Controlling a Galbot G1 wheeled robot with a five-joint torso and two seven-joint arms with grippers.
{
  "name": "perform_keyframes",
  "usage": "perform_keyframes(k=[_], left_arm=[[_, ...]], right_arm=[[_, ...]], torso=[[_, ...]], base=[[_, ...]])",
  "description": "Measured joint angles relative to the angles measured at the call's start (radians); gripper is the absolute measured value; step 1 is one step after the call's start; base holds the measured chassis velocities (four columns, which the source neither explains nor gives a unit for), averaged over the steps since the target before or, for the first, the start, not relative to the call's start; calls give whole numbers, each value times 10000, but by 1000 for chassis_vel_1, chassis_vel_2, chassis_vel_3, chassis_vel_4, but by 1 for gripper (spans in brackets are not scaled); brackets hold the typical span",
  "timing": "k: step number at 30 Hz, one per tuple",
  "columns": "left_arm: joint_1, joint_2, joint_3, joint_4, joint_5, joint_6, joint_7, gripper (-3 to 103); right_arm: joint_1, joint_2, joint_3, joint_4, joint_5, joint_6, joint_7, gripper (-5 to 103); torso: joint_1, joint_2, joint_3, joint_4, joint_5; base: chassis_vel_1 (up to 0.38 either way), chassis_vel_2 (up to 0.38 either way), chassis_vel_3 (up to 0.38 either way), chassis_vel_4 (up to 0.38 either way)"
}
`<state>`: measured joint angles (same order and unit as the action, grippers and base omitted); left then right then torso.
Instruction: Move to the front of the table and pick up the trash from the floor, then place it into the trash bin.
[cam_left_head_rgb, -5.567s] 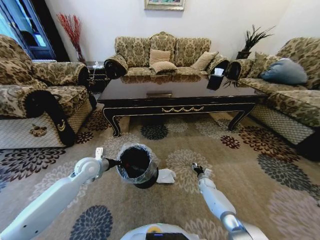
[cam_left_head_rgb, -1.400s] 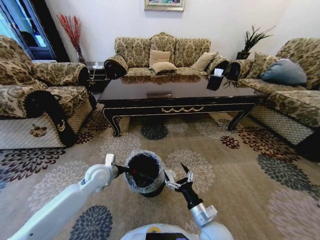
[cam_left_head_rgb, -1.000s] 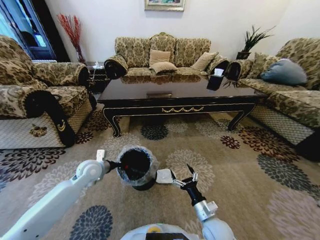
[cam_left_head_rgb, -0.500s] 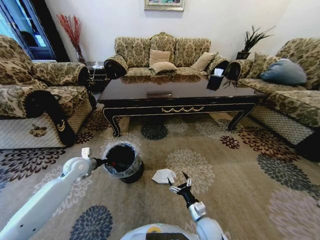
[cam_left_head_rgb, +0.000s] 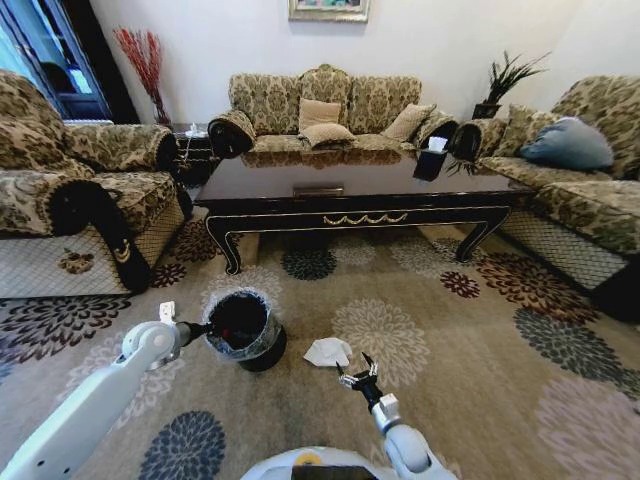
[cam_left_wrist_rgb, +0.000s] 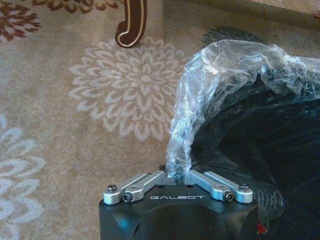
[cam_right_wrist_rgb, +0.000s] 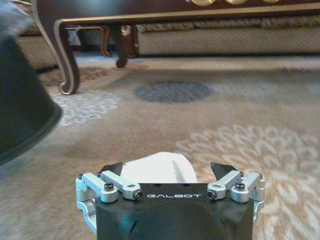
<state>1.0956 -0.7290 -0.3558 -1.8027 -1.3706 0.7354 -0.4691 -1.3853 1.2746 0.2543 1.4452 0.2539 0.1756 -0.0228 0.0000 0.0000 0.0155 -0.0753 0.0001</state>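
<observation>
Right pincer (cam_left_head_rgb: 357, 374) splayed in front of paper wad (cam_left_head_rgb: 328, 351)

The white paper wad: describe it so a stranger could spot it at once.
Start at the dark coffee table, then come forward over the patterned carpet toward the robot. The paper wad lies on the floor between the black bin, gripped at its rim by the left end effector, and the open right end effector. It is the only crumpled white thing there.
</observation>
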Motion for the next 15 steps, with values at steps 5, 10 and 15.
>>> perform_keyframes(k=[5, 10, 15], left_arm=[[309, -49, -184, -79, 79, -1, -22, 0], [476, -62, -291, -144, 121, -1, -23, 0], [538, -60, -313, -186, 122, -4, -31, 0]], right_arm=[[597, 135, 97, -521, 673, -233, -96, 96], [1010, 107, 54, -1034, 777, -249, -128, 87], [1321, 54, -43, -1578, 694, -186, -250, 81]], torso=[[0, 0, 1, 0, -1], [0, 0, 1, 3, -1], [0, 0, 1, -2, -1]], base=[[0, 0, 0, 0], [0, 0, 0, 0], [0, 0, 0, 0]])
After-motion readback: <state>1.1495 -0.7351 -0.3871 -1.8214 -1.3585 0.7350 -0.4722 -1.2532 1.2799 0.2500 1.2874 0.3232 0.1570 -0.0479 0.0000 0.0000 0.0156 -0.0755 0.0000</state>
